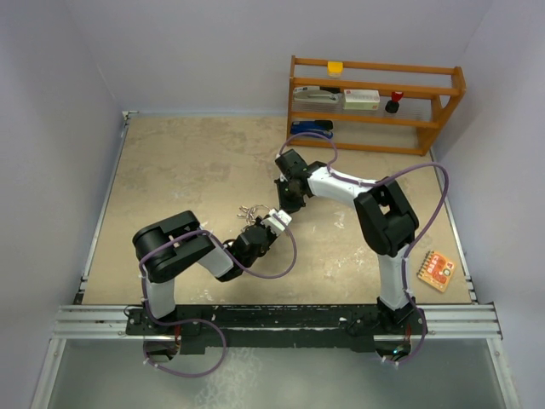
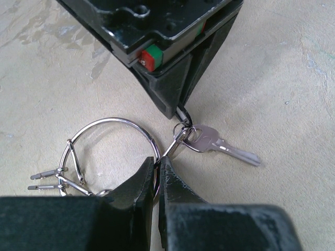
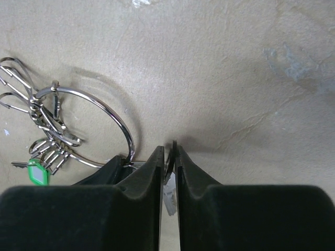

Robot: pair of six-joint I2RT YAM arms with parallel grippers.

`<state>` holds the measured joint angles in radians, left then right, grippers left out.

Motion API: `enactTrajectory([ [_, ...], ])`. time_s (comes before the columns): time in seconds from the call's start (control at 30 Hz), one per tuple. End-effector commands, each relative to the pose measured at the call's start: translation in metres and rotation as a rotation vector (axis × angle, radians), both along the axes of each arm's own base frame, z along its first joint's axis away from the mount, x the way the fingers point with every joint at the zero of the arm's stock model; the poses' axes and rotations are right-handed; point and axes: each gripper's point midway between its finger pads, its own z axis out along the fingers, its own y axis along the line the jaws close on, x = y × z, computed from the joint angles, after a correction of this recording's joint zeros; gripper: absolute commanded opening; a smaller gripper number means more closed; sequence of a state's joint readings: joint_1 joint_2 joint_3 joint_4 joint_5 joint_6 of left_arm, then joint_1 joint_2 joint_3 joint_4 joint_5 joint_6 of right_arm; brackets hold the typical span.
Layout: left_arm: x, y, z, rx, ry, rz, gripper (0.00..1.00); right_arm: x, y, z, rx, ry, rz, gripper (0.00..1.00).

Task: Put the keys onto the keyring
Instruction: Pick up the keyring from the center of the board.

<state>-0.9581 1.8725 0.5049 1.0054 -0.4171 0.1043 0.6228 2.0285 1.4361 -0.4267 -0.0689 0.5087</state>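
Left hand (image 2: 157, 170) pinches keyring (image 2: 112, 121); right hand (image 3: 168, 151) nips key loop (image 2: 180, 137) just beside.

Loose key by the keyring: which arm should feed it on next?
Right. The right end effector pinches the loop of the loose key beside the keyring, while the left end effector is clamped on the keyring, steadying it.
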Motion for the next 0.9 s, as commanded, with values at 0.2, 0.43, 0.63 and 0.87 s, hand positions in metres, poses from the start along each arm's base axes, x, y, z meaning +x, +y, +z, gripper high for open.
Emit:
enactTrajectory([
  [0.2,-0.022,0.021,-0.049,0.137,0.139,-0.003,0.0,-0.008,-0.008,0.004,-0.028,0.021,-0.004,0.09],
  [0.43,-0.021,0.024,-0.05,0.136,0.141,0.016,0.0,-0.007,-0.016,0.001,-0.064,0.009,-0.031,0.0],
  [0.63,-0.021,0.028,-0.051,0.124,0.14,0.034,0.0,-0.002,-0.027,-0.001,-0.114,-0.017,-0.059,0.0],
  [0.87,-0.019,0.034,-0.054,0.11,0.155,0.055,0.0,0.002,-0.043,-0.001,-0.168,-0.044,-0.077,0.0],
])
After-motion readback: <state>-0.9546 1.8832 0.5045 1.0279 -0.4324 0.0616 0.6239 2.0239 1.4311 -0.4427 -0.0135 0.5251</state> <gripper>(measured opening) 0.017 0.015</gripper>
